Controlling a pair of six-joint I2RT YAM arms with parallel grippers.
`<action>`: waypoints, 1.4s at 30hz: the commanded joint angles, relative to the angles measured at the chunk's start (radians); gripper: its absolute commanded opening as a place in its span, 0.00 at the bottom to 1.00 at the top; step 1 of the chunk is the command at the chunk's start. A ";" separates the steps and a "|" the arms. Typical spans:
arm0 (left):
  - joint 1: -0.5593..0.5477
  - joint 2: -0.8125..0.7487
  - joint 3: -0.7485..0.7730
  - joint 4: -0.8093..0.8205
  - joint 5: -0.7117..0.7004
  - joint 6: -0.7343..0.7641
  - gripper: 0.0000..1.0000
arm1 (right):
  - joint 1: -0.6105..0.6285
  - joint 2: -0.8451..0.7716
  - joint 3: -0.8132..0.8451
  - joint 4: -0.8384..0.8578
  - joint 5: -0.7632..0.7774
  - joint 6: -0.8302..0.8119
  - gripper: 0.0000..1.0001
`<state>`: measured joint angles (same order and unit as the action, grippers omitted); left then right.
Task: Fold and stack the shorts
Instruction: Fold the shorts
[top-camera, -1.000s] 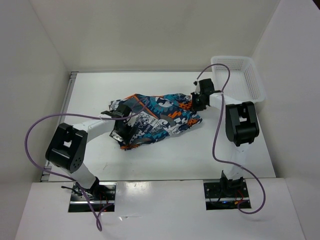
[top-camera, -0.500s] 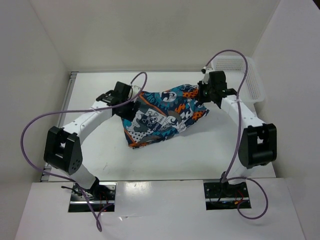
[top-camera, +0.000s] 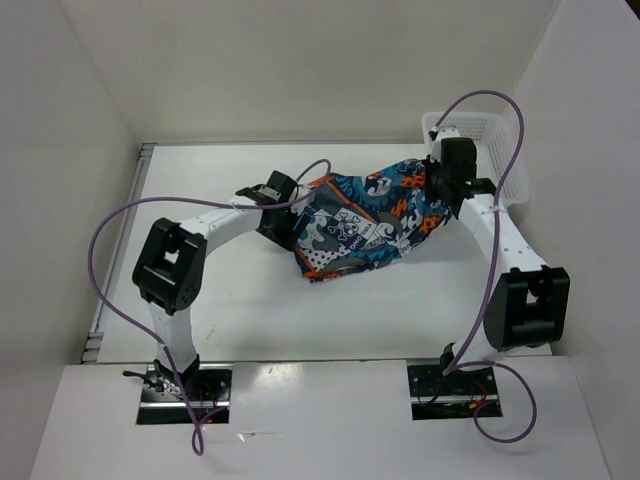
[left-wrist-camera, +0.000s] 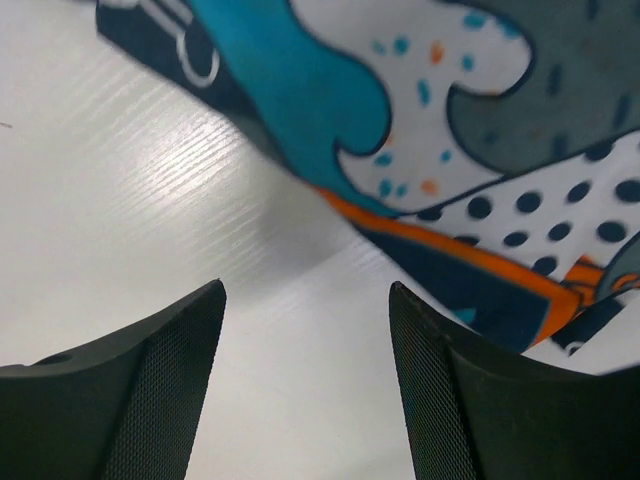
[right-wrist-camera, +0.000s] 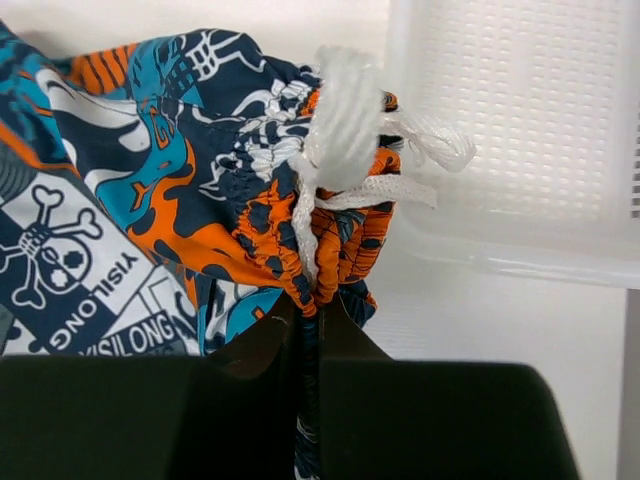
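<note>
The shorts (top-camera: 365, 225) lie bunched on the tabletop (top-camera: 220, 300) near the basket (top-camera: 505, 150), waistband pinched in the closed right gripper (right-wrist-camera: 310, 300); the left gripper (left-wrist-camera: 305, 300) stands wide and empty beside the cloth's edge and should seize it squarely so the fold lands flat.

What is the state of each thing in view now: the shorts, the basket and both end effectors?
shorts: not folded, bunched up, waistband end pinched by the right end effector.
left end effector: open, holds nothing, low over the table beside the shorts' edge.
right end effector: shut on the shorts just below the white drawstring.
basket: upright, at the table's far right corner.
</note>
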<state>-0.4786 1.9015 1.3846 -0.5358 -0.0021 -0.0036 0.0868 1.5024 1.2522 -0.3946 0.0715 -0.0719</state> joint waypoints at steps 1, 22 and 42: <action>0.006 0.002 0.031 0.069 0.037 0.004 0.74 | 0.004 0.013 0.078 0.017 0.080 -0.017 0.00; 0.006 0.199 0.080 0.155 0.165 0.004 0.29 | 0.459 0.260 0.222 0.025 0.140 0.104 0.00; 0.175 0.133 0.051 0.169 0.238 0.004 0.31 | 0.674 0.477 0.305 0.112 -0.002 0.097 0.35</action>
<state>-0.3374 2.0651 1.4506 -0.3664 0.2379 -0.0532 0.6720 1.9831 1.6073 -0.3168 0.1574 0.1581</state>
